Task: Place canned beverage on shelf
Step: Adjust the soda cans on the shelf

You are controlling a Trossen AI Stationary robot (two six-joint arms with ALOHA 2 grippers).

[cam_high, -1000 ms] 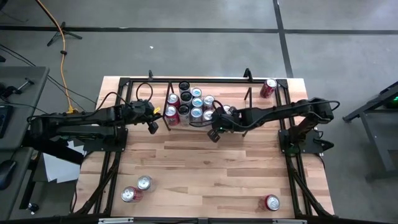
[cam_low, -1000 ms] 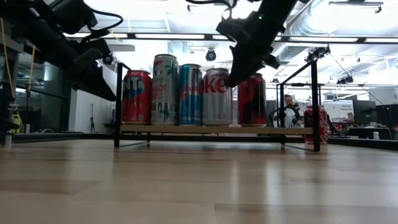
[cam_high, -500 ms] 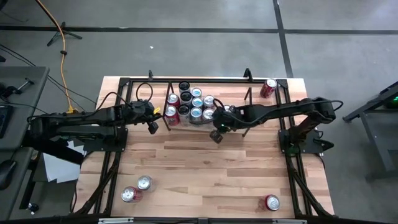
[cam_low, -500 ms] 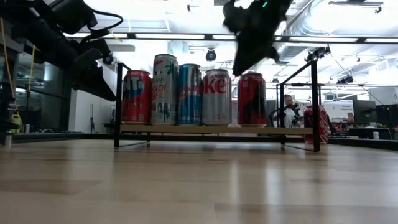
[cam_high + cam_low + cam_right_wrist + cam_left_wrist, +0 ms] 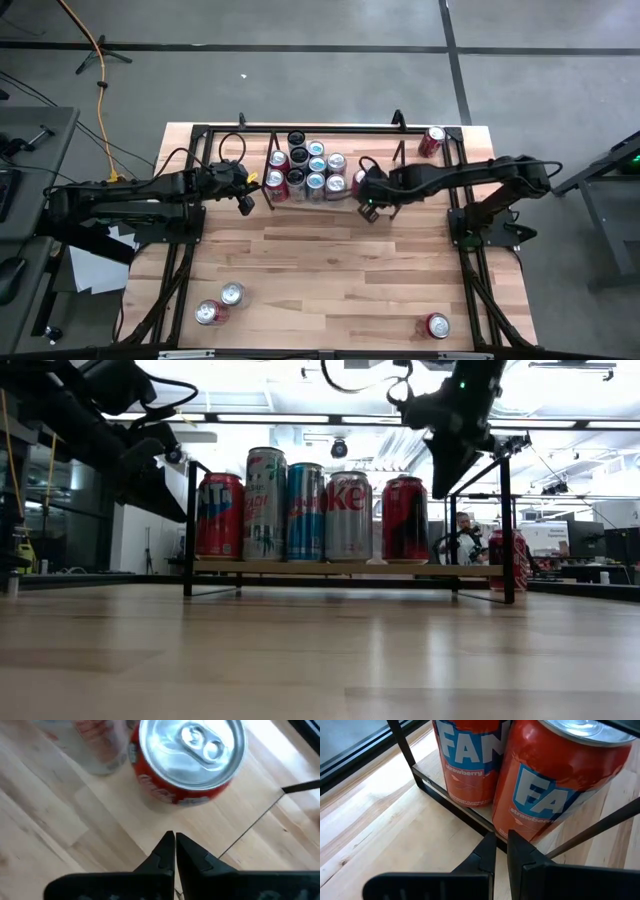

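One more can stands on the shelf

Many cans fill the shelf (image 5: 340, 569). The red can (image 5: 405, 519) stands free at its right end. The right claw (image 5: 368, 211) has moved away from it to the right, closed and empty. The left claw (image 5: 246, 205) waits closed and empty beside the shelf's left end. This placement looks finished; four cans remain on the table (image 5: 330, 270).
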